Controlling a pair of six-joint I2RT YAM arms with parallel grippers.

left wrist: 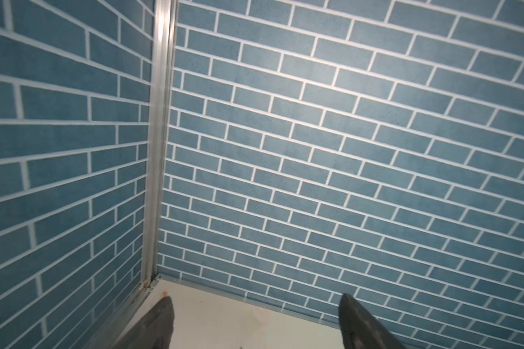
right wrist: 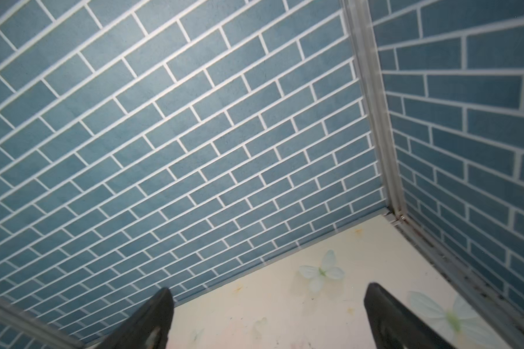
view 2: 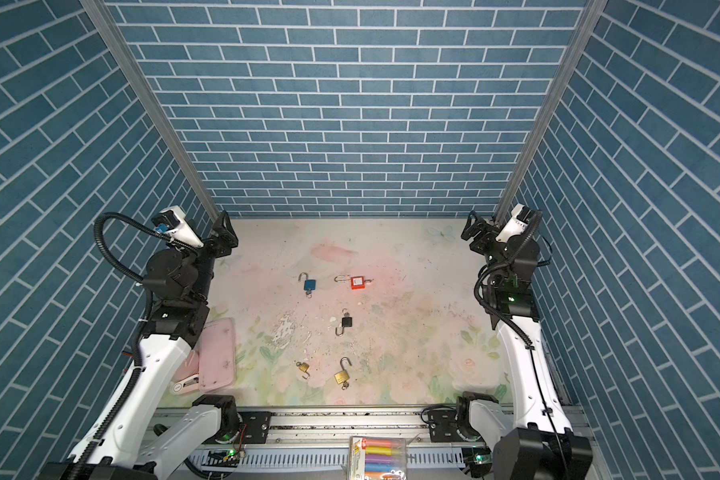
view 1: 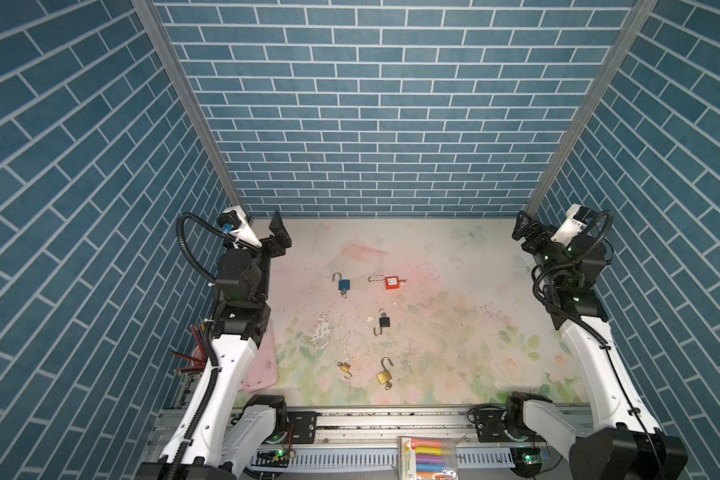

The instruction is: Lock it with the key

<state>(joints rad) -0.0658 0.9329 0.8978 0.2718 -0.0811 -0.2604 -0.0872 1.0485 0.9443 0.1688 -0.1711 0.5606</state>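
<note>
Top views give us the whole worktop: five locks lie near its middle, most plainly unlatched. We see the blue lock and the red lock side by side farthest back, the black lock nearer, and the small brass lock and big brass lock at the front. A key sticks out of the blue lock's base (the others seem to carry one too, though they are too small for us to be sure). The left hand sits at the back left corner and the right hand at the back right, both well apart from the locks. From the wrist views we find each hand's jaws spread wide and empty, pointing at the blue brick walls where they meet the worktop.
</note>
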